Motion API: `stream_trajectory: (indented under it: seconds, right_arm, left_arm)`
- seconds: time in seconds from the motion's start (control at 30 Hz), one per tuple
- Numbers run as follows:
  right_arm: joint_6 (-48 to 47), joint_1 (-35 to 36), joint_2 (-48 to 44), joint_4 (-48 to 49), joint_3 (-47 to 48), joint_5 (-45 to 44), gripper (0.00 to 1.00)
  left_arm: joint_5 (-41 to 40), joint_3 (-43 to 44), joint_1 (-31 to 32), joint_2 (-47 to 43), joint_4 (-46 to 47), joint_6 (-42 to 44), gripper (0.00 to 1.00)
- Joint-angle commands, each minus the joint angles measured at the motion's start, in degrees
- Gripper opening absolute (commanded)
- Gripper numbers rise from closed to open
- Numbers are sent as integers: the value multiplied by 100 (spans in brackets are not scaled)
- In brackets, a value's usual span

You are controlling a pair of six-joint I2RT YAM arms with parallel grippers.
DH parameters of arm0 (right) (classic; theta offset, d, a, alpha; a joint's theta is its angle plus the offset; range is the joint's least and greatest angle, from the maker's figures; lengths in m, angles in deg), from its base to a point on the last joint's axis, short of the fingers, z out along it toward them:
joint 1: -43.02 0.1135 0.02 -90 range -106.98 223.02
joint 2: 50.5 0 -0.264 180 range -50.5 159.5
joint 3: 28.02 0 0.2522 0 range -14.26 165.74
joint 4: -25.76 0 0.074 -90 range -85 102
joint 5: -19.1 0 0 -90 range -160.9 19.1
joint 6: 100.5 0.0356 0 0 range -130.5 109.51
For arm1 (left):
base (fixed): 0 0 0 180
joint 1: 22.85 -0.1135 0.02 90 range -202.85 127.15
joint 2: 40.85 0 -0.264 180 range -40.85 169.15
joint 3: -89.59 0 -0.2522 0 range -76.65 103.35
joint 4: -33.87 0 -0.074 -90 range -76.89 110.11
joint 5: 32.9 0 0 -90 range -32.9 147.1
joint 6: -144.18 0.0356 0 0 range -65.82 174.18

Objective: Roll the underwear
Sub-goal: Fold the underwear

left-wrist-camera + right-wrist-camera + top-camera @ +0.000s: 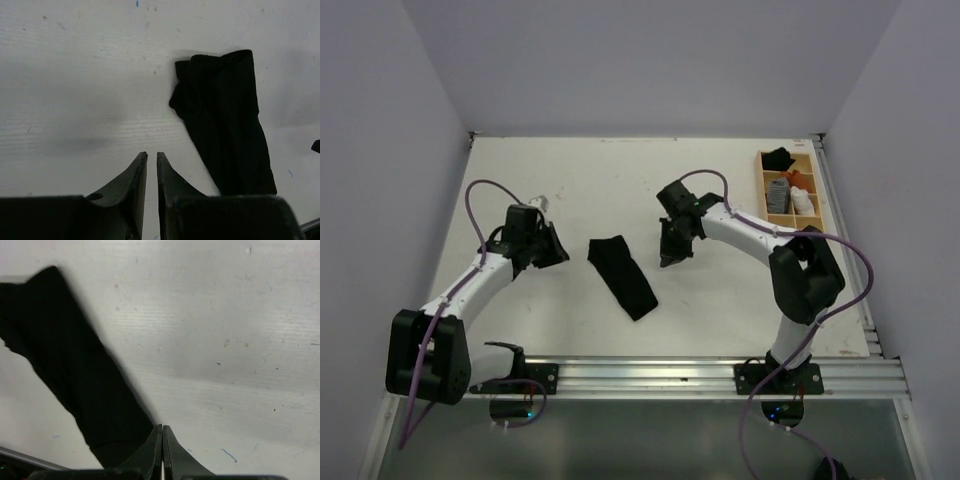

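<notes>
The left gripper (552, 252) sits to the left of the underwear (622, 277) and apart from it. Its fingers are nearly together, with only a thin slit between them and nothing inside. The underwear lies flat on the table (720, 310) as a long folded black strip, set diagonally and not yet rolled. Just right of its far end is the right gripper (672, 256), with fingers pressed together and empty. Well right of the underwear and farther back is a wooden tray (761, 190). The likely trouble is that fingers this narrow skid over the thin cloth instead of catching an end. The slanted strip may also roll crooked, or its folded layers may spread. There are two grippers, one underwear and one tray holding at least three cloth bundles: black, grey and white.
</notes>
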Motion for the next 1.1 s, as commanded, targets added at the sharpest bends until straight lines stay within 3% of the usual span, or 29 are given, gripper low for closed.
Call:
stream_trajectory:
  seconds: [0.0,0.27,0.47,0.7,1.07]
  right_arm:
    - [-349,205,-95,72,-440,136,0]
    - [-340,249,-77,644,-968,346,0]
    - [-208,573,-192,900,-1215,452,0]
    - [64,1408,-157,935,-1162,409,0]
    - [311,1453,-1202,899,-2032,312,0]
  left_arm:
    - [246,-162,211,47,386,-26,17]
    - [702,84,379,495,1010,89,18]
    - [246,533,1319,522,526,-60,24]
    - [122,-301,1741,-425,465,-1008,40]
    - [623,-1566,2110,-1209,701,-2099,56]
